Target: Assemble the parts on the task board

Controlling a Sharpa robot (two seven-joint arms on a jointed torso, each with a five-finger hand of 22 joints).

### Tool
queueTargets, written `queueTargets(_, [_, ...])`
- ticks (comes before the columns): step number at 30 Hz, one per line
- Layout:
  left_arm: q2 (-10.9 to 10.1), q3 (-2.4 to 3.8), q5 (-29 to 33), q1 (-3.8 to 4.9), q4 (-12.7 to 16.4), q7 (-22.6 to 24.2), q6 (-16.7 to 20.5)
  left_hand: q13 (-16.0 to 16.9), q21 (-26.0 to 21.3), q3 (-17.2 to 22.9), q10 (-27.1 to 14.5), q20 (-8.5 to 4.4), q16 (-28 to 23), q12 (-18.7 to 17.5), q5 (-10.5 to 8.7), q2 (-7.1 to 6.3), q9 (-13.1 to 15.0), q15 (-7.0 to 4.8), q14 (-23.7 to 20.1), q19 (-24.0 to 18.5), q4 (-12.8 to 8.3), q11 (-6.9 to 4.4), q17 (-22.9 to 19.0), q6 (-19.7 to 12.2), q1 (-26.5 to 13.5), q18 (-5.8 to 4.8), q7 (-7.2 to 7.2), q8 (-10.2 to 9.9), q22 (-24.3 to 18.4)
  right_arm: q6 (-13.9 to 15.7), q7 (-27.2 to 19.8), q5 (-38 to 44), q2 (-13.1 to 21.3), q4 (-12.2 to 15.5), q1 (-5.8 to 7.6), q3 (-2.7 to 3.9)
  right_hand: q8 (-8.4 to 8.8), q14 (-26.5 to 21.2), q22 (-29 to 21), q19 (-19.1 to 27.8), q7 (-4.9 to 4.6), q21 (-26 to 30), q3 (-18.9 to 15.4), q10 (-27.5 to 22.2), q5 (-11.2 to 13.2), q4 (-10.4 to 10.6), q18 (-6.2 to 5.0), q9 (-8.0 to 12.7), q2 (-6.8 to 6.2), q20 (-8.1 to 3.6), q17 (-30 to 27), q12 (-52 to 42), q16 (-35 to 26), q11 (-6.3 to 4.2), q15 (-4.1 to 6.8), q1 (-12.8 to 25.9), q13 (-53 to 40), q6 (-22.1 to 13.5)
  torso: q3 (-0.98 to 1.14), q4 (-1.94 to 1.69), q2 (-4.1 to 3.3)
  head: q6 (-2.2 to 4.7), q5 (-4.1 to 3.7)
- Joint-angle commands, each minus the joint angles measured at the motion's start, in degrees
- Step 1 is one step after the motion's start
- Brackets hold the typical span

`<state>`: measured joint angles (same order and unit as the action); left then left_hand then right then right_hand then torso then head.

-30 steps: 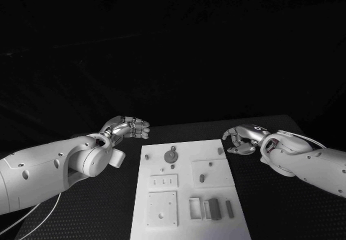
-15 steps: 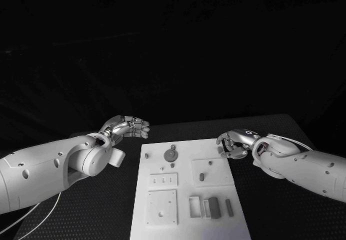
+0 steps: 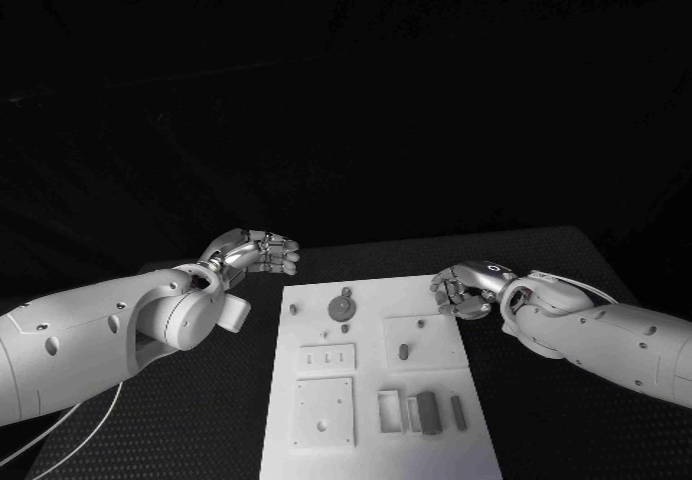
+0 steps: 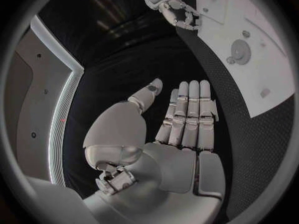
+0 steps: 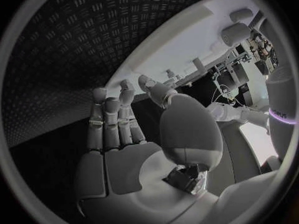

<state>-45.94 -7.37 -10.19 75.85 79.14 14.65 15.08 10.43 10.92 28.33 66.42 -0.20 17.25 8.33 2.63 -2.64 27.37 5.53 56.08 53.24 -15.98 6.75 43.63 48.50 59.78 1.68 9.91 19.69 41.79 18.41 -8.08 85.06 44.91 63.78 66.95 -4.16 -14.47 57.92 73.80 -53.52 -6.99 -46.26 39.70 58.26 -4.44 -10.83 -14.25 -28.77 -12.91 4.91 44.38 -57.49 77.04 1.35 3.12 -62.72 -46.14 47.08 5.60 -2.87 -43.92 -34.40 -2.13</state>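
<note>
So the task board is sitting flat in the middle of the black desk, long way running away from the robot, and as far as I can judge the assembly has barely started, if at all. There's a round part near the far end, a small peg-like part standing in the square block on the right side, and a row of loose-looking parts lying near the close right corner. Those look like they're waiting to be picked up, so I'd say most of the work is left.

The left hand has nothing in it. The left hand hangs off the far left corner of the board, fingers curled in loosely in the head view, while its own wrist camera shows them laid out fairly straight and side by side, with an empty palm. The right hand is right at the far right edge of the board, fingers bent downward and apart, a small part between the fingertips and thumb; I can't tell if the fingertips actually touch the board or just hover.

Hard to make out: which slots on the board are filled versus empty, since everything is pale on pale. The near end of the board is cut off at the bottom of the head view.
</note>
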Motion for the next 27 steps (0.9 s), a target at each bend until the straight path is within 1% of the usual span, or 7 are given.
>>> queueTargets(1, [0.1,0.05,0.2,0.03,0.1,0.5,-0.8,0.1,-0.3,-0.3,0.4,0.44,-0.2,-0.4,0.23,0.16,0.1,0.46,0.0,0.1,0.0,0.06,0.1,-0.2,-0.6,0.46,0.35,-0.2,0.1,-0.3,-0.9,-1.0,-0.1,-0.4,-0.08,-0.01,-0.56,0.1,0.2,-0.5,-2.26,0.1,0.0,-5.7,-0.1,0.3,-0.75,-0.2,1.34,-0.05,0.2,-0.4,0.3,1.66,-0.14,-0.2,0.2,3.2,-0.04,0.11,0.01,-0.09,0.06])
queueTargets(3, [0.1,0.05,0.2,0.03,0.1,0.5,-0.8,0.1,-0.4,-0.3,0.4,0.45,-0.2,-0.4,0.23,0.16,0.1,0.47,0.0,0.1,0.0,0.06,0.1,-0.3,-0.6,0.46,0.35,-0.2,0.1,-0.1,-1.1,-2.2,-0.2,-0.7,-0.09,-0.01,-0.81,0.4,0.4,-1.0,-2.14,-0.3,-0.2,-5.5,0.0,0.2,-0.75,-0.3,2.22,-0.21,0.4,-0.8,0.5,1.59,-0.02,-0.4,0.3,3.6,-0.04,0.11,0.01,-0.09,0.06])
queueTargets(4, [0.1,0.05,0.2,0.03,0.1,0.5,-0.8,0.1,-0.4,-0.3,0.4,0.45,-0.2,-0.4,0.23,0.17,0.1,0.47,0.0,0.1,0.0,0.06,0.1,-0.3,-0.6,0.46,0.35,-0.2,0.1,0.0,-1.1,-2.2,-0.1,-0.7,-0.09,-0.01,-0.84,0.5,0.5,-1.3,-2.12,-0.5,-0.3,-5.5,0.0,0.2,-0.75,-0.3,2.45,-0.30,0.4,-1.0,0.6,1.53,0.03,-0.5,0.4,3.7,-0.04,0.11,0.01,-0.09,0.06])
queueTargets(6, [0.1,0.05,0.2,0.03,0.1,0.5,-0.8,0.1,-0.4,-0.3,0.4,0.45,-0.2,-0.4,0.23,0.18,0.1,0.47,0.0,0.1,0.0,0.06,0.1,-0.3,-0.6,0.46,0.35,-0.2,0.1,0.2,-0.9,-2.2,-0.1,-0.8,-0.09,0.00,-0.97,0.7,0.8,-1.7,-2.02,-0.9,-0.4,-5.4,-0.1,0.0,-0.75,-0.3,3.42,-0.56,0.6,-1.2,0.8,1.39,0.16,-0.7,0.5,3.9,-0.04,0.09,0.00,-0.11,0.09])
queueTargets(9, [0.1,0.05,0.2,0.03,0.2,0.5,-0.8,0.1,-0.4,-0.3,0.4,0.45,-0.2,-0.4,0.23,0.20,0.1,0.47,0.0,0.1,0.0,0.06,0.1,-0.3,-0.6,0.47,0.36,-0.2,0.1,0.4,-0.5,-2.1,-0.2,-1.0,-0.09,0.00,-1.24,1.0,1.1,-2.1,-1.82,-1.2,-0.6,-5.1,-0.1,-0.3,-0.75,-0.4,4.04,-0.82,0.9,-1.7,1.1,1.19,0.35,-0.8,0.6,4.4,-0.03,0.07,0.01,-0.16,0.09])
queueTargets(16, [0.1,0.05,0.2,0.03,0.1,0.5,-0.9,0.1,-0.4,-0.3,0.4,0.45,-0.2,-0.4,0.23,0.23,0.1,0.47,0.0,0.1,-0.1,0.06,0.1,-0.3,-0.6,0.47,0.36,-0.2,0.1,0.3,-0.5,-2.6,-0.5,-1.2,-0.10,0.00,-1.55,1.4,1.4,-2.5,-1.58,-1.5,-0.7,-4.8,-0.1,-0.5,-0.75,-0.5,4.23,-1.06,1.2,-2.2,1.4,0.96,0.57,-0.6,0.8,5.0,-0.07,0.06,0.03,-0.25,0.10])
queueTargets(27, [0.0,0.05,0.2,0.03,0.2,0.3,-0.9,0.1,-0.4,-0.3,0.4,0.46,-0.3,-0.4,0.23,0.29,0.1,0.47,0.0,0.1,-0.1,0.06,0.1,-0.3,-0.5,0.48,0.36,-0.2,0.1,-0.3,-0.4,-3.0,-1.1,-1.9,-0.28,0.00,-1.58,1.4,1.6,-2.7,-1.50,-1.6,-0.9,-4.8,-0.1,-0.3,-0.75,-0.6,3.64,-1.16,1.3,-2.5,1.5,0.86,0.68,-0.2,1.0,5.1,-0.11,0.06,0.03,-0.39,0.23])
